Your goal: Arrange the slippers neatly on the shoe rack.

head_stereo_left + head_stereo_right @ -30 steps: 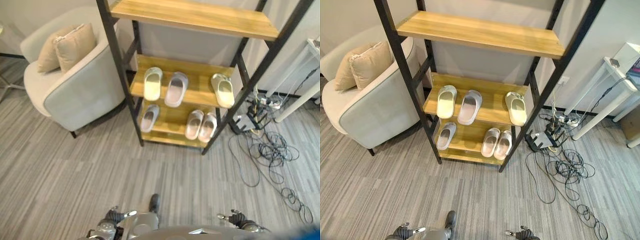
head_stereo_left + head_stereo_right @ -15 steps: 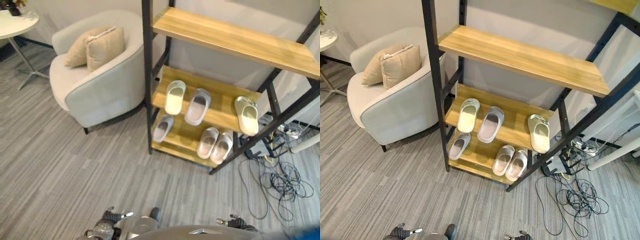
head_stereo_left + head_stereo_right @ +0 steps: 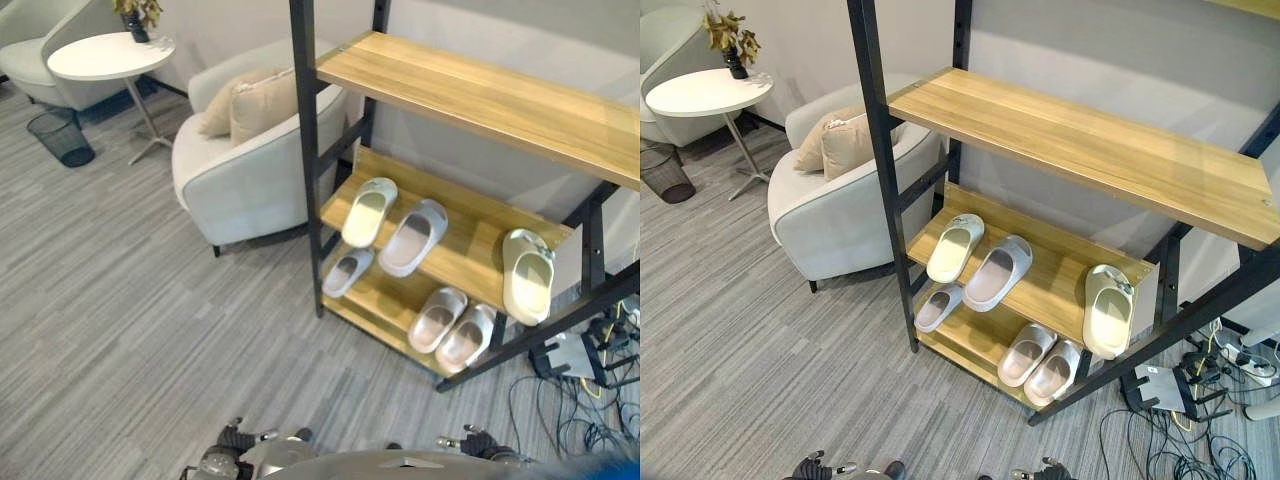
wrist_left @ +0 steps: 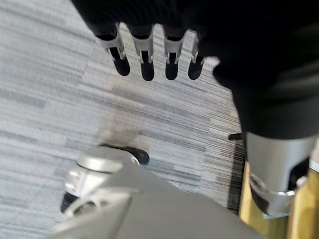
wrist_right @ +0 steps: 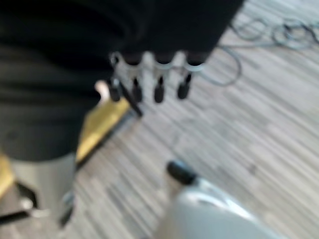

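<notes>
Both hands hang empty over the carpet, the left hand (image 4: 149, 55) and right hand (image 5: 149, 79) with fingers straight and relaxed. Right of centre stands the shoe rack (image 3: 1070, 130): three slippers (image 3: 998, 273) on its middle shelf, the pale green one (image 3: 1108, 312) apart at the right, three more on the bottom shelf (image 3: 970, 340). Approach step, I judge; next calls for stepping closer and reaching for the stray one
</notes>
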You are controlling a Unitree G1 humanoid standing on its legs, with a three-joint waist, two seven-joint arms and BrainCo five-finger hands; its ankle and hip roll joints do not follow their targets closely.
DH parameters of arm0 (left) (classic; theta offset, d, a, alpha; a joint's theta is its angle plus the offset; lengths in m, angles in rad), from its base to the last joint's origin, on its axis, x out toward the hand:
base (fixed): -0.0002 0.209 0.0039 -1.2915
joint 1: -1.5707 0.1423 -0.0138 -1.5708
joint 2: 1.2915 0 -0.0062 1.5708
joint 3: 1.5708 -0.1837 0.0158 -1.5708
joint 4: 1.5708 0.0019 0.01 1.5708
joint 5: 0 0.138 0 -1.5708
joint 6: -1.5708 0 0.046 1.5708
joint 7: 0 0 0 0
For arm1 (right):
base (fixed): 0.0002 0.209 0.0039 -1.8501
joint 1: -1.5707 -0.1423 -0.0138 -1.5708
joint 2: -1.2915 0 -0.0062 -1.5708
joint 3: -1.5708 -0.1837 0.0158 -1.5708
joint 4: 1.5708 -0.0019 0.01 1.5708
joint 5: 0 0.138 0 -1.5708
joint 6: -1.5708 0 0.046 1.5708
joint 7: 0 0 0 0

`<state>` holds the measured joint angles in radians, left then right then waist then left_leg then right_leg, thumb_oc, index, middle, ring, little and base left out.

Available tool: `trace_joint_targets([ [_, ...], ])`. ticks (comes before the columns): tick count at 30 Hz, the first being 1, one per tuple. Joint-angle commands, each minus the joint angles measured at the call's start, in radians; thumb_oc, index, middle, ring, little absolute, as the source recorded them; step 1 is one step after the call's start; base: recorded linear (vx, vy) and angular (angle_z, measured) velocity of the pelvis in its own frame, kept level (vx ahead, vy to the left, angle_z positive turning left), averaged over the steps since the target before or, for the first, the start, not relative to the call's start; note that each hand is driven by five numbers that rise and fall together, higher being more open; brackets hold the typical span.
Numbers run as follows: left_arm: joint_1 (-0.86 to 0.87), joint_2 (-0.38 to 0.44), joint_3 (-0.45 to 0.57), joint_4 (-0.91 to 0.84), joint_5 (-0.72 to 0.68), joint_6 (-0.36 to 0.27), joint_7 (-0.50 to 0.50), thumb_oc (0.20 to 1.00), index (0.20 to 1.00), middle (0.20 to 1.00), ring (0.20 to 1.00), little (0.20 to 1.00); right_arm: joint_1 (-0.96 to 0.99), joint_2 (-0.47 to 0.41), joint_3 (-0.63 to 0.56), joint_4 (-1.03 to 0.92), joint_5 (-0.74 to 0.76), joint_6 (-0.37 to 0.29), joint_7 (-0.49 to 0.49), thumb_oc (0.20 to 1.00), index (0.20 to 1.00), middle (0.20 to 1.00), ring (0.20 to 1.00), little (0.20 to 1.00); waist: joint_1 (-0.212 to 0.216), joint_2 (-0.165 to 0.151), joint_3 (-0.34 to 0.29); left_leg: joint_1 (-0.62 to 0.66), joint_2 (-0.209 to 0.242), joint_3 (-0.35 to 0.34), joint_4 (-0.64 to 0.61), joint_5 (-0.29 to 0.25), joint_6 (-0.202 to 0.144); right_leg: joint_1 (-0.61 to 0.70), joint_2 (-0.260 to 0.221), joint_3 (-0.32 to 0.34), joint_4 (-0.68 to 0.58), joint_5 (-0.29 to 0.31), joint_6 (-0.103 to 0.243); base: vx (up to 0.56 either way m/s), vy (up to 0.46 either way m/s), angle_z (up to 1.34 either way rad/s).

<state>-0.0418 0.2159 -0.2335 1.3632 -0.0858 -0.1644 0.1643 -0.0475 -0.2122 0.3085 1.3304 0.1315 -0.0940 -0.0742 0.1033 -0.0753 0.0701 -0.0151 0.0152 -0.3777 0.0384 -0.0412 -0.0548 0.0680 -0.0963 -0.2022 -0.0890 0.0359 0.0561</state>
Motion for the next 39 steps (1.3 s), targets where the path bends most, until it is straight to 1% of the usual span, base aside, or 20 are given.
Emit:
trace_joint_targets([
  [1,-0.066,0.018,-0.011,0.022,0.018,-0.023,-0.009,1.0,1.0,1.0,1.0,1.0,-0.007,-0.007,0.031,-0.031,-0.016,-0.018,0.004,1.0,1.0,1.0,1.0,1.0,0.011,-0.007,0.003,-0.059,0.022,0.01,0.025,0.015,-0.013,0.005,-0.067,0.027,0.127,-0.081,0.04,-0.01,-0.11,0.21],
  [6,-0.055,0.006,-0.023,0.022,0.024,-0.022,-0.016,1.0,1.0,1.0,1.0,1.0,-0.029,-0.013,0.05,-0.083,-0.006,-0.038,-0.001,1.0,1.0,1.0,1.0,1.0,0.016,0.009,0.002,-0.048,0.036,-0.011,0.02,0.025,-0.026,0.021,-0.049,0.008,0.139,-0.106,0.027,0.01,-0.083,0.05],
  [9,-0.051,0.003,-0.031,0.018,0.03,-0.022,-0.017,1.0,1.0,1.0,1.0,1.0,-0.037,-0.014,0.059,-0.103,-0.006,-0.046,-0.004,1.0,1.0,1.0,1.0,1.0,0.016,0.017,0.004,-0.045,0.039,-0.018,0.019,0.026,-0.029,0.022,-0.047,0.002,0.146,-0.114,0.024,0.02,-0.023,0.02],
  [11,-0.047,0.003,-0.058,0.004,0.056,-0.026,-0.015,1.0,1.0,1.0,1.0,1.0,-0.06,-0.023,0.097,-0.158,-0.032,-0.061,-0.013,1.0,1.0,1.0,1.0,1.0,0.019,0.032,0.013,-0.046,0.037,-0.029,0.021,0.027,-0.029,0.02,-0.05,-0.01,0.166,-0.126,0.022,0.02,-0.012,0.08],
  [14,-0.045,0.004,-0.067,-0.005,0.062,-0.03,-0.016,1.0,1.0,1.0,1.0,1.0,-0.073,-0.029,0.117,-0.19,-0.04,-0.071,-0.015,1.0,1.0,1.0,1.0,1.0,0.02,0.04,0.019,-0.047,0.032,-0.035,0.019,0.029,-0.029,0.019,-0.053,-0.015,0.169,-0.128,0.022,0.0,0.001,0.14],
  [15,-0.039,0.03,-0.053,-0.004,0.064,-0.032,-0.049,1.0,1.0,1.0,1.0,1.0,-0.062,-0.191,0.055,-0.196,-0.013,-0.072,0.085,1.0,1.0,1.0,1.0,1.0,0.01,0.039,0.02,-0.04,0.037,-0.03,0.013,0.028,-0.032,0.023,-0.052,-0.015,0.171,-0.133,0.024,0.01,0.015,0.21],
  [16,-0.025,0.027,-0.052,-0.023,0.072,-0.044,-0.038,1.0,1.0,1.0,1.0,1.0,-0.017,-0.227,0.142,-0.366,-0.113,-0.193,0.033,1.0,1.0,1.0,1.0,1.0,0.001,0.046,0.025,-0.039,0.038,-0.024,0.005,0.033,-0.028,0.02,-0.055,-0.014,0.17,-0.128,0.028,-0.01,0.059,0.19],
  [17,-0.008,0.031,-0.05,-0.045,0.091,-0.047,-0.035,1.0,1.0,1.0,1.0,1.0,0.016,-0.149,0.144,-0.356,-0.128,-0.123,0.031,1.0,1.0,1.0,1.0,1.0,-0.009,0.056,0.03,-0.042,0.035,-0.015,-0.008,0.04,-0.027,0.014,-0.061,-0.014,0.167,-0.123,0.032,-0.03,0.1,0.04],
  [20,-0.006,0.026,-0.049,-0.028,0.09,-0.048,-0.037,1.0,1.0,1.0,1.0,1.0,0.023,-0.127,0.171,-0.348,-0.152,-0.115,0.035,1.0,1.0,1.0,1.0,1.0,-0.01,0.062,0.031,-0.041,0.032,-0.012,-0.016,0.045,-0.027,0.013,-0.067,-0.019,0.167,-0.123,0.033,0.0,0.055,-0.02],
  [23,-0.004,0.024,-0.06,-0.026,0.103,-0.05,-0.022,1.0,1.0,1.0,1.0,1.0,-0.002,-0.125,0.191,-0.408,-0.159,-0.127,0.026,1.0,1.0,1.0,1.0,1.0,0.0,0.069,0.038,-0.045,0.022,-0.02,-0.024,0.049,-0.026,0.017,-0.082,-0.043,0.169,-0.126,0.038,0.03,0.064,0.04],
  [25,-0.004,0.024,-0.06,-0.026,0.103,-0.05,-0.022,1.0,1.0,1.0,1.0,1.0,-0.002,-0.126,0.191,-0.408,-0.159,-0.126,0.026,1.0,1.0,1.0,1.0,1.0,-0.001,0.069,0.038,-0.045,0.021,-0.021,-0.024,0.049,-0.026,0.017,-0.082,-0.045,0.169,-0.126,0.038,0.02,0.031,0.06],
  [28,0.006,0.019,-0.072,-0.043,0.114,-0.057,-0.019,1.0,1.0,1.0,1.0,1.0,-0.057,-0.118,0.221,-0.428,-0.152,-0.142,0.022,1.0,1.0,1.0,1.0,1.0,0.023,0.073,0.044,-0.054,0.008,-0.031,-0.025,0.051,-0.022,0.018,-0.093,-0.068,0.168,-0.125,0.044,0.03,0.053,0.2],
  [31,0.009,0.016,-0.073,-0.044,0.115,-0.057,-0.019,1.0,1.0,1.0,1.0,1.0,-0.066,-0.111,0.226,-0.429,-0.152,-0.145,0.021,1.0,1.0,1.0,1.0,1.0,0.028,0.073,0.045,-0.054,0.007,-0.033,-0.026,0.05,-0.021,0.019,-0.095,-0.073,0.167,-0.124,0.045,0.02,0.026,0.17],
  [37,0.027,0.004,-0.09,-0.067,0.118,-0.063,-0.016,1.0,1.0,1.0,1.0,1.0,-0.114,-0.082,0.25,-0.446,-0.135,-0.166,0.01,1.0,1.0,1.0,1.0,1.0,0.058,0.074,0.049,-0.062,0.0,-0.044,-0.033,0.054,-0.016,0.017,-0.098,-0.083,0.164,-0.127,0.049,0.02,0.03,0.05],
  [39,0.027,0.003,-0.094,-0.071,0.12,-0.064,-0.016,1.0,1.0,1.0,1.0,1.0,-0.12,-0.078,0.257,-0.449,-0.134,-0.167,0.012,1.0,1.0,1.0,1.0,1.0,0.062,0.074,0.049,-0.063,-0.001,-0.047,-0.034,0.055,-0.016,0.017,-0.098,-0.086,0.163,-0.127,0.05,0.01,0.02,0.07],
])
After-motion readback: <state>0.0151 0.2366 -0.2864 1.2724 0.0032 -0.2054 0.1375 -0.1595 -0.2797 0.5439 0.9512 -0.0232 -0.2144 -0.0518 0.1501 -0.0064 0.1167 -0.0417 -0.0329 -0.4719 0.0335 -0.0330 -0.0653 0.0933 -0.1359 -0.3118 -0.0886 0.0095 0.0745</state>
